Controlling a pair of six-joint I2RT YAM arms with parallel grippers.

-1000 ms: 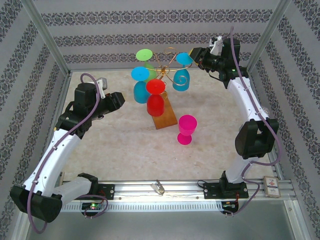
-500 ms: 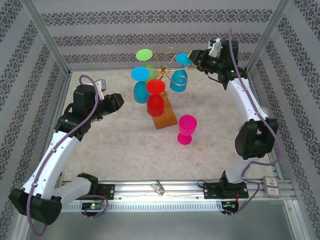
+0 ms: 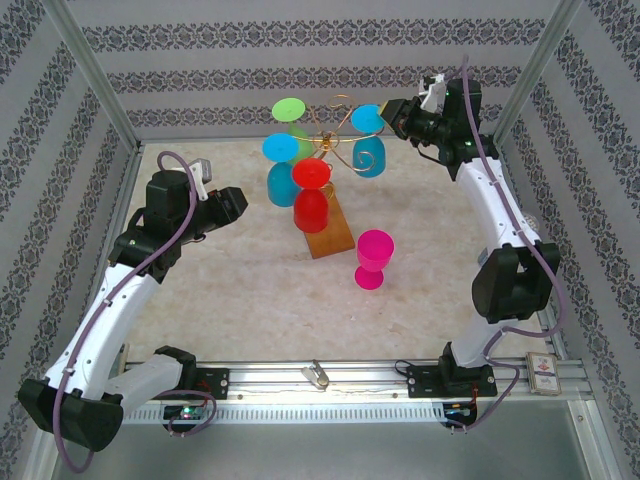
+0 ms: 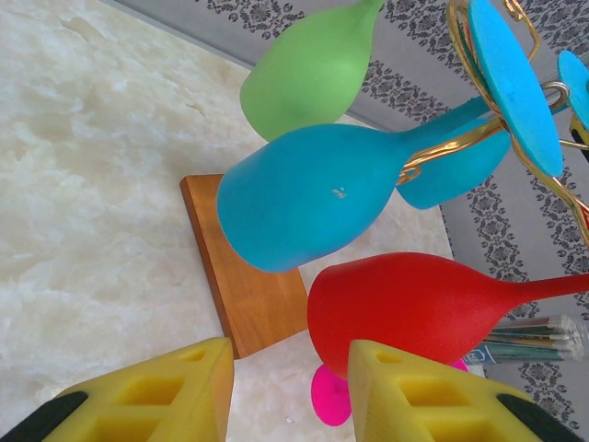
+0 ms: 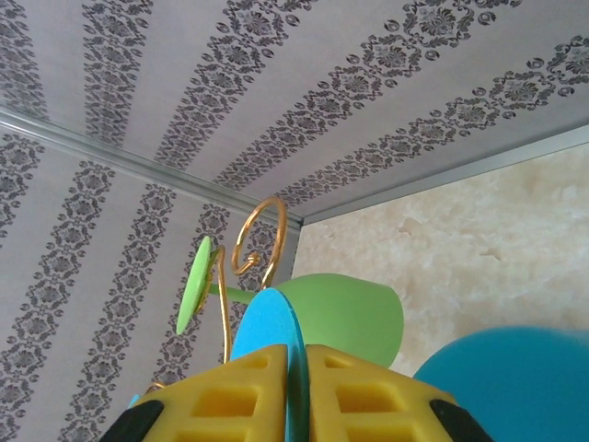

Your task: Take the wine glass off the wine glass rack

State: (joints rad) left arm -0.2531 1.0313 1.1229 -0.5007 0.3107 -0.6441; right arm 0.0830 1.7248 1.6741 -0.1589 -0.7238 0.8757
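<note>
Near the wine glass rack [image 3: 336, 238] stands a pink glass [image 3: 374, 258].

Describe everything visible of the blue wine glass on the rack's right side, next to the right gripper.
The right-hand blue wine glass looks like matte, opaque plastic, with a flat round foot and a rounded bowl. It hangs upside down from a curled gold arm of the wine glass rack, bowl downward above the table. The right gripper has a yellow finger on each side of the foot's edge, apparently clamping it.
</note>
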